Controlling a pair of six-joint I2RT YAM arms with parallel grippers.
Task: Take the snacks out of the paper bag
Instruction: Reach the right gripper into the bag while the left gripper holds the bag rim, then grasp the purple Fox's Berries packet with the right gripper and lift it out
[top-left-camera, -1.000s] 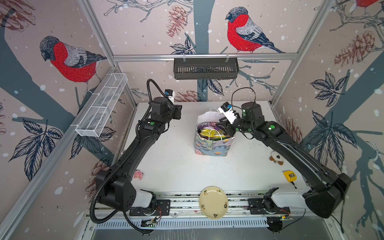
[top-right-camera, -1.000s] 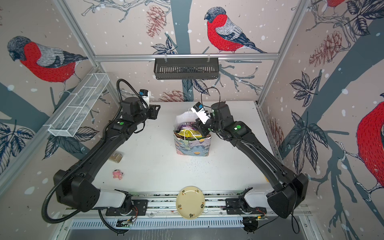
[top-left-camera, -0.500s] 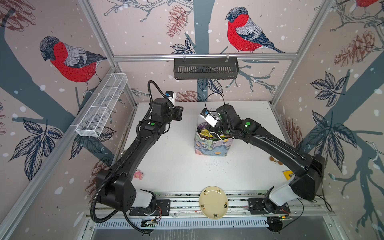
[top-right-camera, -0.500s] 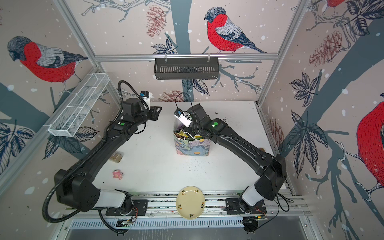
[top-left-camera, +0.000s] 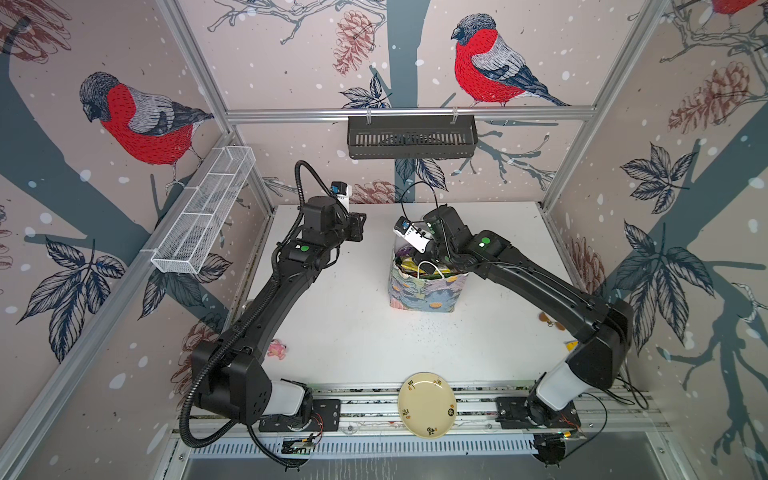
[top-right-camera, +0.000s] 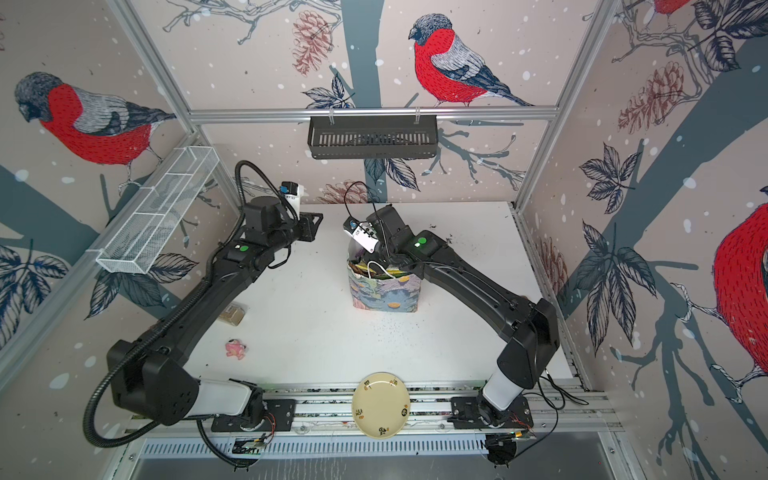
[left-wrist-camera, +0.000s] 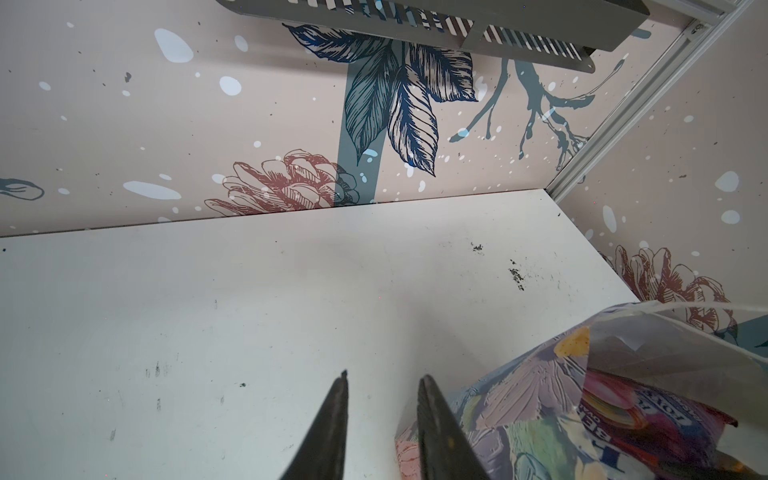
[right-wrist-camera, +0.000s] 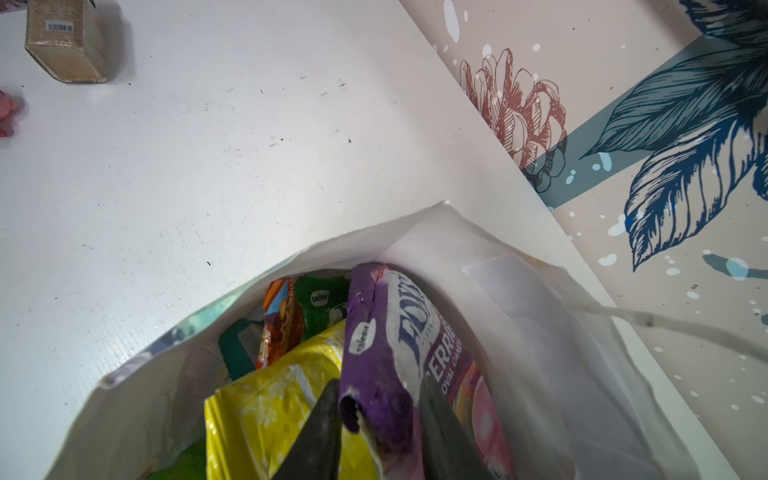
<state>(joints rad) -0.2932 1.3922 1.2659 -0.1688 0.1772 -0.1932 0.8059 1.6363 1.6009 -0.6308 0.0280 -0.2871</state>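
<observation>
- Right gripper (right-wrist-camera: 378, 399) reaches down into the paper bag (right-wrist-camera: 519, 299), its two fingers closing on but not yet gripping the top edge of the purple packet (right-wrist-camera: 386, 353), low in the middle of the right wrist view.
- Just left of it stands the yellow packet (right-wrist-camera: 270, 407); above these in the frame, a red-orange packet (right-wrist-camera: 280, 320), a green packet (right-wrist-camera: 326, 301) and a teal packet (right-wrist-camera: 237, 353) sit deeper inside.
- In both top views the paper bag (top-left-camera: 424, 291) stands upright just right of centre on the table (top-left-camera: 340, 324).
- Left gripper (left-wrist-camera: 383, 376) hovers beside the paper bag's outer wall, fingers a little apart with nothing between them.
- Cream plate (top-left-camera: 427, 405) lies at bottom centre, well apart from the paper bag.
</observation>
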